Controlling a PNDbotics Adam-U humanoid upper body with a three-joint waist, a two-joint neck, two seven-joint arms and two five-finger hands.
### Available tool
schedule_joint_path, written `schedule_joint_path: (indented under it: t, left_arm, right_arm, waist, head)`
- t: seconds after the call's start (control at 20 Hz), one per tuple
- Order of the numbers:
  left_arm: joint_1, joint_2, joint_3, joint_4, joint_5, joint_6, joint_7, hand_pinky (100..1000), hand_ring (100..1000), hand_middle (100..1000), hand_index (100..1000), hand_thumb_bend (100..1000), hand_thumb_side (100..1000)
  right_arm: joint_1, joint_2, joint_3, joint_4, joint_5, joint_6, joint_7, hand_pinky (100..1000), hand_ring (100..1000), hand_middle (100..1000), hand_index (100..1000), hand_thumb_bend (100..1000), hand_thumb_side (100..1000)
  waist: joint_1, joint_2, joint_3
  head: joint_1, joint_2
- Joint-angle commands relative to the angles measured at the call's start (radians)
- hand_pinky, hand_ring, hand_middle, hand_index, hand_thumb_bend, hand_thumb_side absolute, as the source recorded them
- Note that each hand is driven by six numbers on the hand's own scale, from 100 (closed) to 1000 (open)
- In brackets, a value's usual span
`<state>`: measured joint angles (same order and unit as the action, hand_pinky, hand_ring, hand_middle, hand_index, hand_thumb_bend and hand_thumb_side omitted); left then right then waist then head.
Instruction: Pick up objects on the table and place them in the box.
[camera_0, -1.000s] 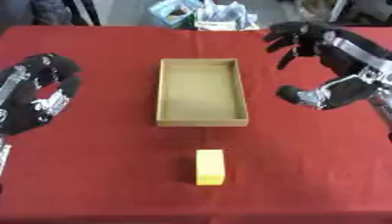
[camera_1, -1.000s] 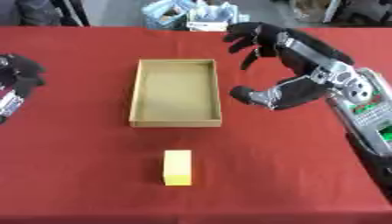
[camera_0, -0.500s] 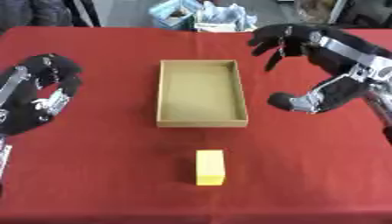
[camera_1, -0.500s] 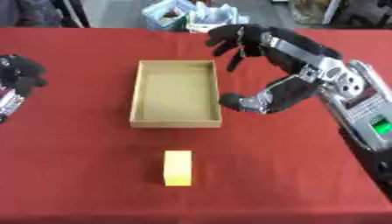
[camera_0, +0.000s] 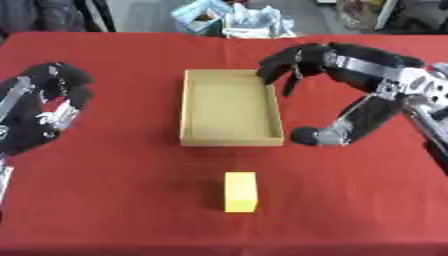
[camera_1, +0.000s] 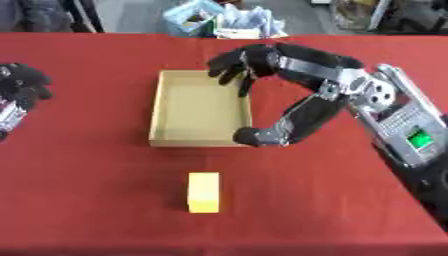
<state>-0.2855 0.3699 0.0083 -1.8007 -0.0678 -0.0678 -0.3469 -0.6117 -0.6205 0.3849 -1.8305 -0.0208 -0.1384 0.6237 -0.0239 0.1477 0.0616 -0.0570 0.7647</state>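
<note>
A shallow cardboard box (camera_0: 229, 108) lies open and empty in the middle of the red table. A yellow block (camera_0: 240, 192) lies by itself on the cloth in front of the box, nearer to me. My right hand (camera_0: 350, 70) hovers open beside the box's right wall, its fingers (camera_0: 278, 64) spread over the far right corner and its thumb (camera_0: 317, 135) hanging near the front right corner. It holds nothing. My left hand (camera_0: 45, 106) hovers curled at the left edge, well away from both box and block.
The red tablecloth (camera_0: 114, 200) covers the whole table. Bags and packets (camera_0: 229, 20) are piled beyond the far edge. A grey panel with a green light (camera_1: 409, 135) shows on my right forearm.
My right hand has swung left and toward me, from the far right of the table to the box's right wall. The box, the block and my left hand stay put.
</note>
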Motion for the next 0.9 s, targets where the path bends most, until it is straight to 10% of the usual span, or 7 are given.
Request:
schedule_joint_path:
  t: [0.05,0.9]
  left_arm:
    - [-0.008,0.012,-0.002,-0.008,-0.005,0.003,-0.001,683,607,640,687,269,544]
    - [-0.009,0.012,-0.014,0.009,-0.013,0.005,-0.027,685,609,642,689,255,560]
  right_arm:
    - [-0.034,-0.011,0.017,0.001,0.022,-0.006,0.037,662,834,844,940,401,317]
    - [-0.226,-0.034,0.151,-0.052,0.103,-0.055,0.279,748,871,877,948,279,276]
  waist:
    - [0.001,-0.015,0.002]
    - [-0.008,-0.017,0.025]
  head:
    - [-0.005,0.005]
    - [-0.016,0.005]
